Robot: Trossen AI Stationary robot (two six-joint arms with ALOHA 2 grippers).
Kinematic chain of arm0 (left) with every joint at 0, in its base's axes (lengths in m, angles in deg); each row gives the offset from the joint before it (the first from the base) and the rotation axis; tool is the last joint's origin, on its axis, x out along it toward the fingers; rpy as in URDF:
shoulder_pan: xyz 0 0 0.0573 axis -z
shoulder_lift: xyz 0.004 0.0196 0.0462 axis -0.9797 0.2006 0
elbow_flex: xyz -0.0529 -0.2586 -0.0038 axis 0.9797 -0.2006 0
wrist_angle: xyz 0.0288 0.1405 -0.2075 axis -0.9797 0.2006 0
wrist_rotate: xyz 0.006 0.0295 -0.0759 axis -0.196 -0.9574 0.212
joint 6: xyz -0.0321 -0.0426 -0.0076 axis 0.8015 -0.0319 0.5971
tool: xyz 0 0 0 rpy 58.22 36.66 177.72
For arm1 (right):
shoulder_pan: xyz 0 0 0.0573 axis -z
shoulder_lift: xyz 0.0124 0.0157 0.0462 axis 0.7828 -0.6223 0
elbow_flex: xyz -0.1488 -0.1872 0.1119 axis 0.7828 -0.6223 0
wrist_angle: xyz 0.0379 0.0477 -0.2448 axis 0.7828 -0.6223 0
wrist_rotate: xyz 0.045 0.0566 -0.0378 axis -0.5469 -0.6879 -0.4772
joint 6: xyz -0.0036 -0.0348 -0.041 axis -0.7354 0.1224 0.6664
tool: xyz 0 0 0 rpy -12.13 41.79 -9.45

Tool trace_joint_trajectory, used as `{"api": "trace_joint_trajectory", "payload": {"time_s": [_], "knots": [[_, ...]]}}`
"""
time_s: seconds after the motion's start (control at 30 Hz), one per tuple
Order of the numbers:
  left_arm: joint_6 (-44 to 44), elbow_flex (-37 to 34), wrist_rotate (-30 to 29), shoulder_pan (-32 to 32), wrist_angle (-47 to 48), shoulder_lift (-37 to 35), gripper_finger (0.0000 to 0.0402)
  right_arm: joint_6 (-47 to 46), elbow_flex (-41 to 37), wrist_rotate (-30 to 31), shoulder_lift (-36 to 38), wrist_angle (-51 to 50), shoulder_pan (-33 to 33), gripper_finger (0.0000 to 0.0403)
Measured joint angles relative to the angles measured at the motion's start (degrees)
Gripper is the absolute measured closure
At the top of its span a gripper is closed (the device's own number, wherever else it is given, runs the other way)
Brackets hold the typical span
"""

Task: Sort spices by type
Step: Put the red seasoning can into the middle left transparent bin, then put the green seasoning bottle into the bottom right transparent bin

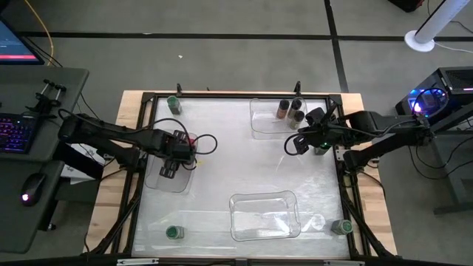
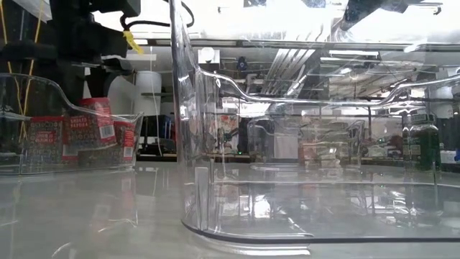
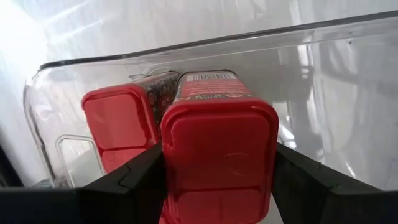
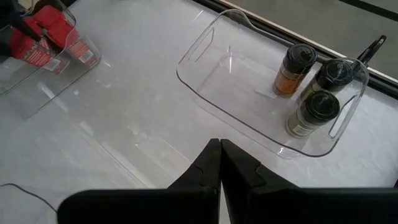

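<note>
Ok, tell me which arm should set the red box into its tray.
Left. Its hand is clamped on the red box, inside the tray beside another red box. The right hand is shut and empty near the dark-lidded jars.

A robotics lab: the framed worktop [image 1: 244, 185] stands on grey concrete beside a desk with a backlit keyboard [image 1: 15, 134] and mouse [image 1: 28, 196], a glowing computer tower [image 1: 436, 100] opposite.
</note>
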Motion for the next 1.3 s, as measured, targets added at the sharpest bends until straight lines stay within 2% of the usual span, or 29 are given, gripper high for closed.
{"api": "trace_joint_trajectory", "payload": {"time_s": [0.17,0.47,0.73,1.13,1.3], "knots": [[0.53,0.00,-3.25,0.02,-0.10,0.00,0.0169,-0.01,0.00,0.00,0.00,-0.02,0.00,0.0403],[-1.12,0.02,-3.82,0.02,-0.03,0.00,0.0169,-0.01,0.00,0.00,0.00,0.00,0.00,0.0403],[-3.36,0.02,1.21,-0.42,-0.05,0.00,0.0168,-1.10,0.00,0.00,0.00,0.00,0.00,0.0403],[-4.51,0.13,-0.96,-0.42,0.08,0.00,0.0108,-1.12,0.00,0.00,0.00,0.00,0.00,0.0403],[-5.51,3.05,-4.74,-0.42,3.60,0.04,0.0104,-1.11,0.00,0.02,0.00,0.00,0.00,0.0403]]}}
